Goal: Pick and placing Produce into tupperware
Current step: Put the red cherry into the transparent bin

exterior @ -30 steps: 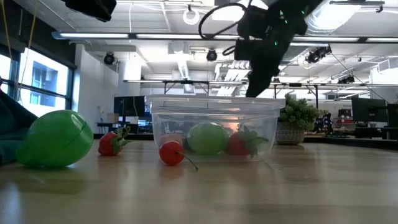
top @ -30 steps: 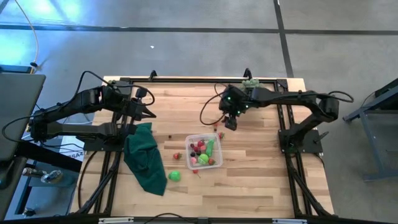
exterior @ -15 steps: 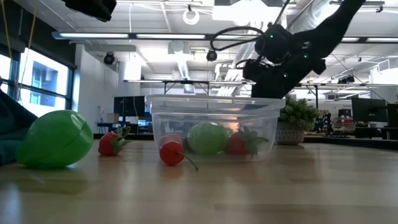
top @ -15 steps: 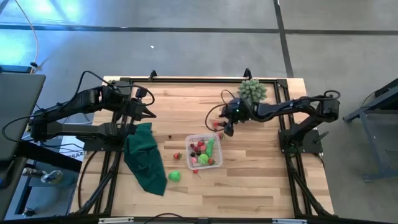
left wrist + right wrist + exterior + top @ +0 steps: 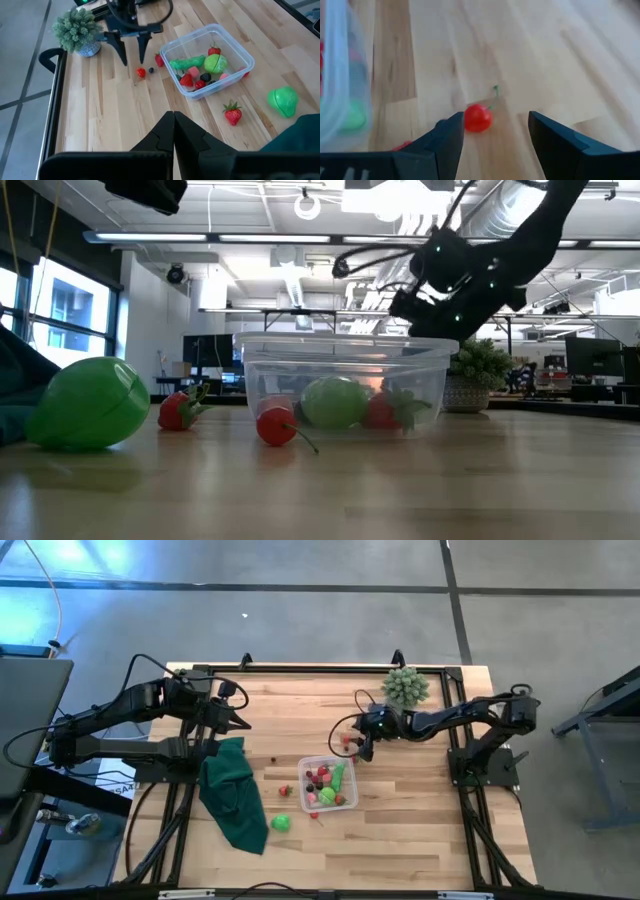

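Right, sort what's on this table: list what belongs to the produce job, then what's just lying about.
Part of the job:
- tupperware, already holding some produce
- red cherry in front of the open right tool
- strawberry
- green fruit

Lying about:
- potted plant
- dark green cloth

Both arms are dark, almost black, built of slim jointed links with loose black cables looping alongside. The right gripper (image 5: 131, 44) has two tapered black fingers. Small green lights glow at the right wrist.
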